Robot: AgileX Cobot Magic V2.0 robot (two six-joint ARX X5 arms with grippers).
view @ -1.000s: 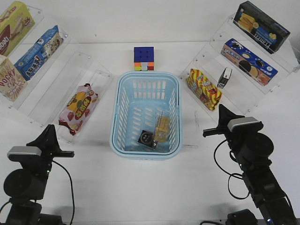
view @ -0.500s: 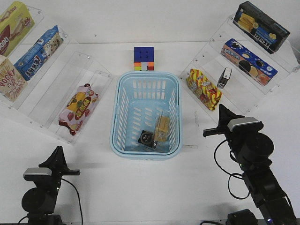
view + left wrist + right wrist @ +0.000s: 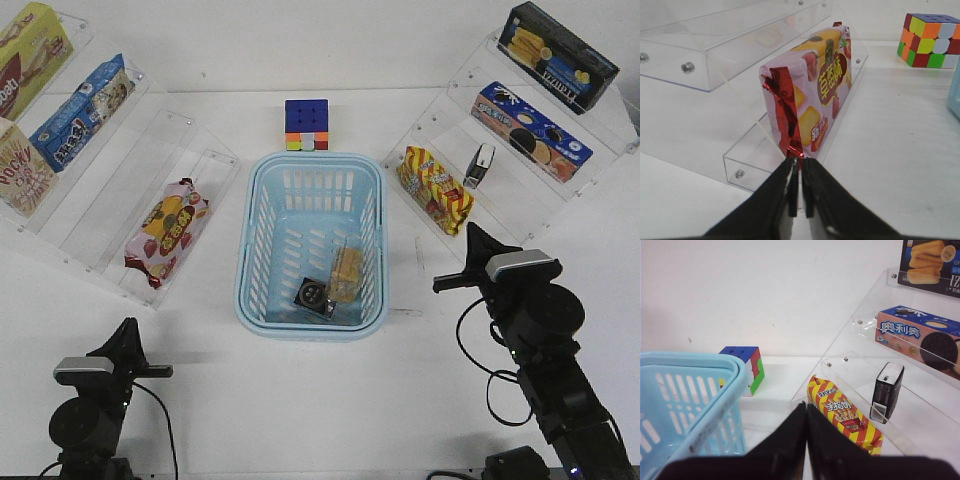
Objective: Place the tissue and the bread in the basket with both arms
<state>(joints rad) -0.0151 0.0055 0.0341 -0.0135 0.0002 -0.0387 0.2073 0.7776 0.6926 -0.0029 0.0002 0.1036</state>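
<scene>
The light-blue basket point(image 3: 243, 262) stands at the table's middle. The black tissue packet point(image 3: 313, 296) lies flat in its near end. The wrapped golden bread point(image 3: 348, 272) lies beside the packet, towards the basket's right wall. My left gripper point(image 3: 128, 332) is shut and empty, low at the front left, well away from the basket. In the left wrist view it point(image 3: 800, 167) points at a red-and-yellow snack bag point(image 3: 815, 90). My right gripper point(image 3: 471, 235) is shut and empty to the right of the basket. In the right wrist view it point(image 3: 806, 412) sits beside the basket's rim point(image 3: 700, 385).
A Rubik's cube point(image 3: 306, 125) stands behind the basket. Clear acrylic shelves flank it. The left shelves hold the snack bag point(image 3: 167, 230) and boxes. The right shelves hold a striped bag point(image 3: 434, 188), a small black box point(image 3: 480, 165) and cookie boxes point(image 3: 530, 132).
My left arm has drawn back and down towards the front-left corner, most of it in the first half second. The right arm and the basket's contents have not moved.
</scene>
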